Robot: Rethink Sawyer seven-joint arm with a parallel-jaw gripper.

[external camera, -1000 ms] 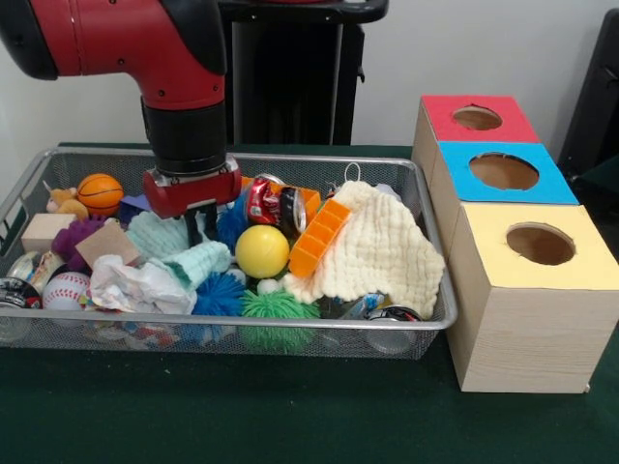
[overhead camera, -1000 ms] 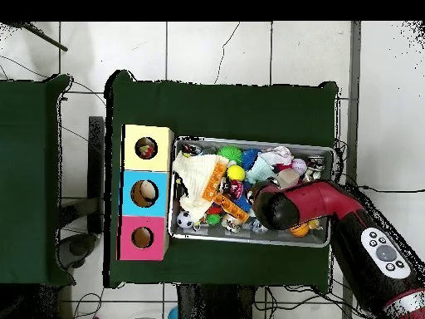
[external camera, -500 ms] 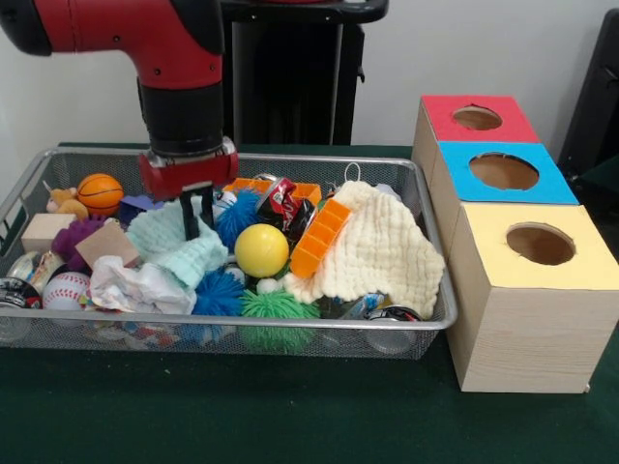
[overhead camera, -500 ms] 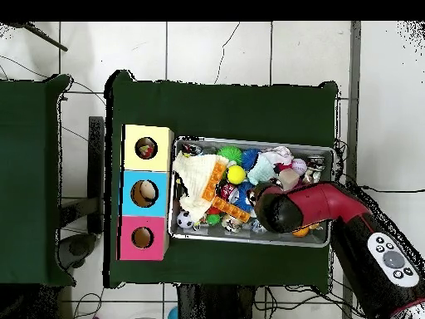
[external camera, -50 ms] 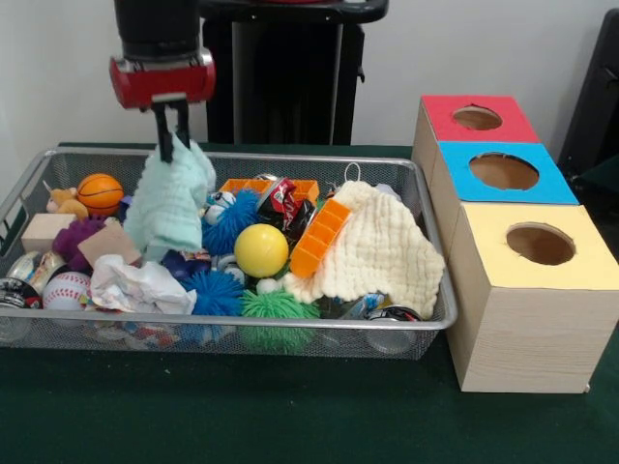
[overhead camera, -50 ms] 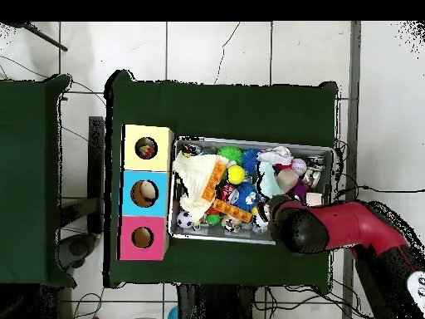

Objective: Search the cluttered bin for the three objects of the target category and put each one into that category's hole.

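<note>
My gripper (external camera, -50 ms: 172, 145) is shut on the top of a mint green cloth (external camera, -50 ms: 171, 204) that hangs from it over the left part of the wire bin (external camera, -50 ms: 242, 333). The cloth's lower end still reaches down among the toys. In the overhead view the red arm (overhead camera, -50 ms: 332, 234) covers the gripper, and the mint cloth (overhead camera, -50 ms: 266, 178) shows beside it. A cream knitted cloth (external camera, -50 ms: 379, 246) lies on the right of the bin, seen from above as the cream cloth (overhead camera, -50 ms: 192, 179). A crumpled white cloth (external camera, -50 ms: 140, 286) lies at the front left.
Three boxes with holes stand right of the bin: red (external camera, -50 ms: 477, 118), blue (external camera, -50 ms: 504, 171), yellow (external camera, -50 ms: 540, 244). The bin also holds a yellow ball (external camera, -50 ms: 262, 251), spiky blue and green balls, a small basketball (external camera, -50 ms: 101, 193), a baseball (external camera, -50 ms: 66, 289), cans, blocks and an orange tray (external camera, -50 ms: 318, 237).
The gripper has risen from down in the bin to well above its rim, pulling the mint green cloth up with it. The arm has also shifted slightly left in the front view.
</note>
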